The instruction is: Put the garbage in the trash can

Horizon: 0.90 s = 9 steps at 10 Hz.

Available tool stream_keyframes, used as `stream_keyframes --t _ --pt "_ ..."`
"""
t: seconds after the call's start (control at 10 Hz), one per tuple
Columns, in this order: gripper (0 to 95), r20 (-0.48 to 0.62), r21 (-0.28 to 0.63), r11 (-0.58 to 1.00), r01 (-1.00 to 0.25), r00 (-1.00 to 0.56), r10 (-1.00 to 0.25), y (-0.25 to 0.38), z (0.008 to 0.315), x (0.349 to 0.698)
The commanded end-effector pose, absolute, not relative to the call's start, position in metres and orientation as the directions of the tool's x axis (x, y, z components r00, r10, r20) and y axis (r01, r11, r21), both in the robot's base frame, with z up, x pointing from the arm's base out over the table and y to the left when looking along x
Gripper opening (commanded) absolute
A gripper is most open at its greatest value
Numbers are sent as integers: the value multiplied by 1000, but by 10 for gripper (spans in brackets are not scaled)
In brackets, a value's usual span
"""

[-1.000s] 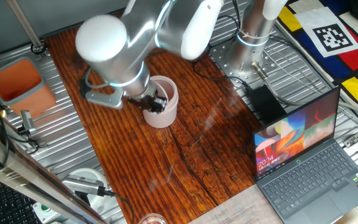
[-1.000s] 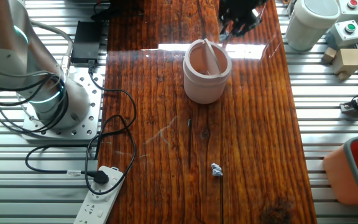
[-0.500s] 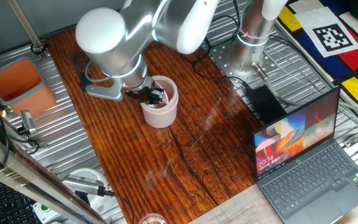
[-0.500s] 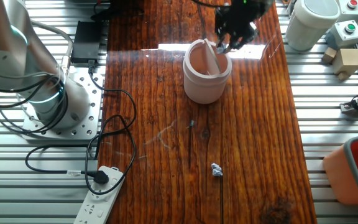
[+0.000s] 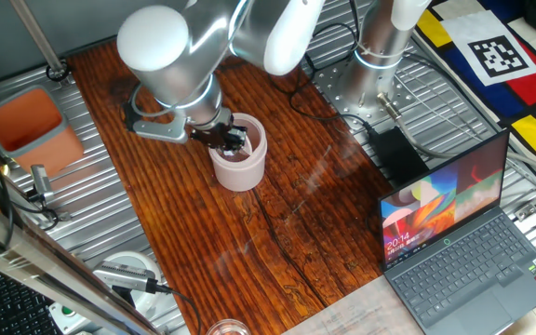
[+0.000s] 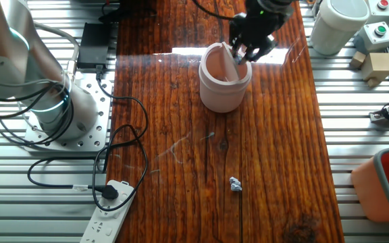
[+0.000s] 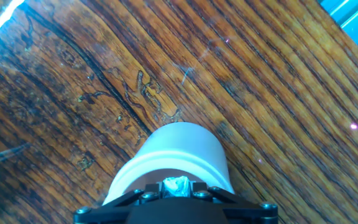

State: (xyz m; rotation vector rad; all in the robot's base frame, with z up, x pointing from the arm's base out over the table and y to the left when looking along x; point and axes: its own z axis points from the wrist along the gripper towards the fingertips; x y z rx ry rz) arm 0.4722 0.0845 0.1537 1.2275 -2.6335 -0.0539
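Fingers [image 7: 176,194] seemingly pinch a paper wad [image 7: 176,185] over the unlabelled trash can [image 7: 179,155].

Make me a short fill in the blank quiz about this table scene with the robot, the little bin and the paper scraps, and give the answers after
1. The gripper is shut on a crumpled wad of white ____.
2. It hangs right over the rim of the pale pink ____.
3. Another paper wad lies on the ____ tabletop, apart from the bin.
4. The screen of the laptop is switched ____.

Missing words: paper; bin; wooden; on
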Motion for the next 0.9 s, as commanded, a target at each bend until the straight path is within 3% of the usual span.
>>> stream_keyframes --t 0.1,0.2,0.3,0.6,0.8,0.9 --pt "380 190 137 628 -766 -602 -776 85 151 476" --pt "380 188 139 625 -768 -599 -778 86 151 477" --pt "570 188 139 623 -770 -597 -780 87 151 477" --pt "570 198 145 622 -770 -593 -780 91 154 477" --pt "190 193 152 625 -765 -598 -778 96 163 480" --pt "190 198 155 630 -761 -601 -775 99 170 485"
